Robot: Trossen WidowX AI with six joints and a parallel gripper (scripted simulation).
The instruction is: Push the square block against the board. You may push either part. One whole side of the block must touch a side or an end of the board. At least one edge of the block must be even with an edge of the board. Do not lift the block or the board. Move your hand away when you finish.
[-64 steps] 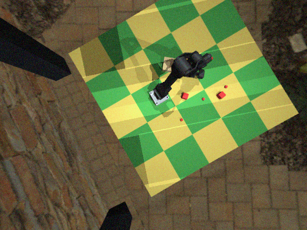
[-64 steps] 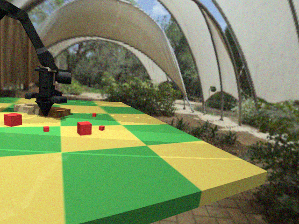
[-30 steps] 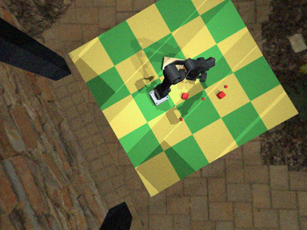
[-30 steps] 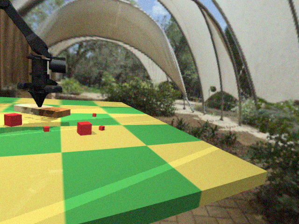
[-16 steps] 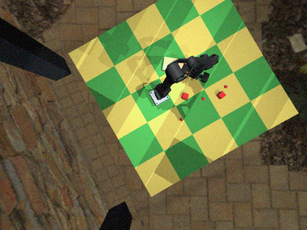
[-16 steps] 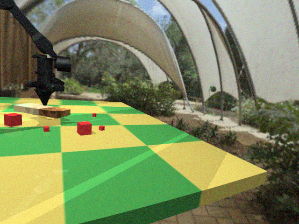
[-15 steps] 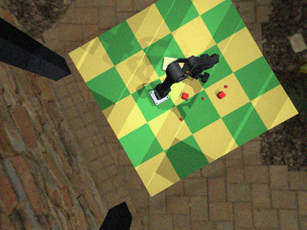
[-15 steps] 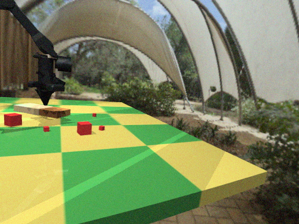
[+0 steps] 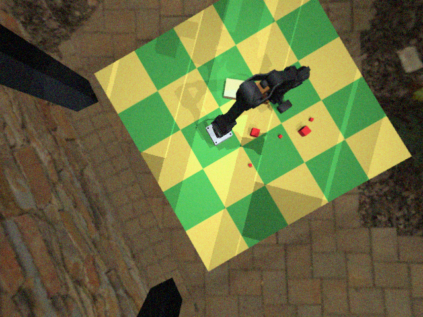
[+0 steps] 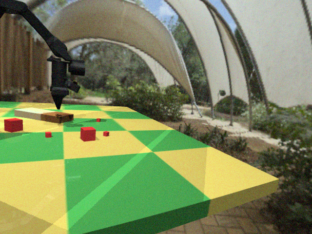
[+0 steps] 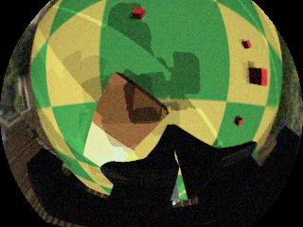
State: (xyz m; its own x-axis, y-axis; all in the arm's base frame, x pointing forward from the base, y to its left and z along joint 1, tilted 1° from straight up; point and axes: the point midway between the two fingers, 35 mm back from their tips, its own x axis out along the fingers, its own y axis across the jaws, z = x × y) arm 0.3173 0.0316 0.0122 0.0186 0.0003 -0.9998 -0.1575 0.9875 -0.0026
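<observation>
Above the checkered table (image 10: 226,176), the gripper (image 10: 58,106) hangs with fingers closed on nothing, clear of the brown block (image 10: 57,117) lying end-on against the pale board (image 10: 29,112), so the push looks finished and what remains is moving the arm well away.

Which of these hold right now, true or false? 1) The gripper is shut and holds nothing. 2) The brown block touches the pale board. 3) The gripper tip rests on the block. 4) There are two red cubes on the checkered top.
1) True: the gripper is shut with nothing between its fingers.
2) True: the brown block sits against one end of the pale board.
3) False: the tip hangs above the parts, clear of them.
4) False: five show, such as the large red cube and a small red cube.
</observation>
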